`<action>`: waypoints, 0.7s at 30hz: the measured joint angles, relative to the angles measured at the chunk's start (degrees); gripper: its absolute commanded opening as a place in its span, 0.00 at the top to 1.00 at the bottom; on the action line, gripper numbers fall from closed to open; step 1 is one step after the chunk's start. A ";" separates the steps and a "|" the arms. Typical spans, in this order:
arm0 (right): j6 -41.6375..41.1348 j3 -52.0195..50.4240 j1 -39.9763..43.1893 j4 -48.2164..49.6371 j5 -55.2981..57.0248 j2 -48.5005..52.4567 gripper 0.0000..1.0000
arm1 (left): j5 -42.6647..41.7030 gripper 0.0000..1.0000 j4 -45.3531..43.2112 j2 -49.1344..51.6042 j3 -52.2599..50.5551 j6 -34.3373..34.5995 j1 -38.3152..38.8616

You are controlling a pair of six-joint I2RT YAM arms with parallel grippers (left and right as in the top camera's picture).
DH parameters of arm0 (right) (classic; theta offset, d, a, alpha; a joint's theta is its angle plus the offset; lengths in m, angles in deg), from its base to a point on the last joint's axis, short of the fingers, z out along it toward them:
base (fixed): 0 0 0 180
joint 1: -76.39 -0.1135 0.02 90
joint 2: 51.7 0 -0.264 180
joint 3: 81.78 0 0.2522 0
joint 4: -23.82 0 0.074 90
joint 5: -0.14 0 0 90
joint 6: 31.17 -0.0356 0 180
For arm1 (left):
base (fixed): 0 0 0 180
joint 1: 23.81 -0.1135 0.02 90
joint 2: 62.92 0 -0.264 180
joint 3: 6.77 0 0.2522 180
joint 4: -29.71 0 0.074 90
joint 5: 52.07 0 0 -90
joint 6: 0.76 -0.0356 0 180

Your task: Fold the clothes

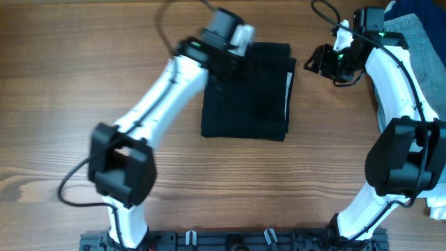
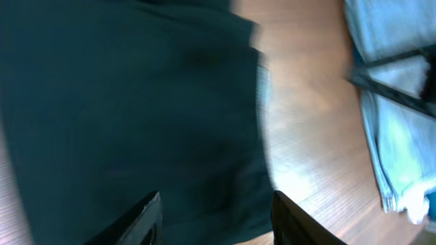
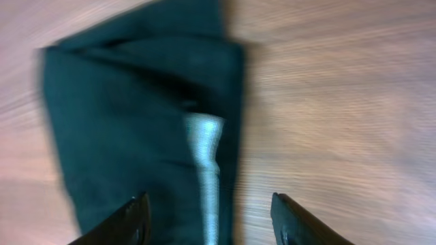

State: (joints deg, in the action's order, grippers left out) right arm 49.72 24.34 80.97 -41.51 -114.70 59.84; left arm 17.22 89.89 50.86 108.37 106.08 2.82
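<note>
Folded into a neat rectangle, the black shorts [image 1: 245, 90] lie on the wooden table [image 1: 63, 84], their white edge strip [image 1: 289, 90] along the right side. The left gripper [image 2: 216, 199] hangs over the shorts' far edge, fingers spread and apparently empty, though the wrist views are blurred. The right gripper [image 3: 210, 199], just beyond the strip, is likewise released. Light-blue denim shorts [image 1: 418, 38] sit well right of the black pair.

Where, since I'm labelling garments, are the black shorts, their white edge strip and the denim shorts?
black shorts [image 1: 244, 94], overhead, centre of fabric.
white edge strip [image 1: 289, 97], overhead, its middle.
denim shorts [image 1: 428, 43], overhead, visible upper part.
</note>
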 measured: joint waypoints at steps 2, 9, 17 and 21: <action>1.92 0.02 -0.52 0.68 -2.93 -0.09 0.80 | 0.02 0.91 2.16 -0.44 0.20 0.13 -3.28; 6.08 0.04 -8.17 3.19 -7.78 0.92 0.93 | -1.79 0.96 4.52 3.32 0.46 0.26 -10.73; 7.10 0.04 -10.49 8.83 -9.31 11.41 0.93 | -7.26 0.96 8.72 12.52 0.46 0.37 -7.19; 7.06 0.04 -7.98 12.63 -10.19 16.09 0.93 | -8.09 0.96 9.55 14.40 0.46 0.70 -5.51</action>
State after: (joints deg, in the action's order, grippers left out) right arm 56.78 24.38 72.99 -28.88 -124.88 75.93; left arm 9.14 99.44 65.26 108.83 106.78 -2.69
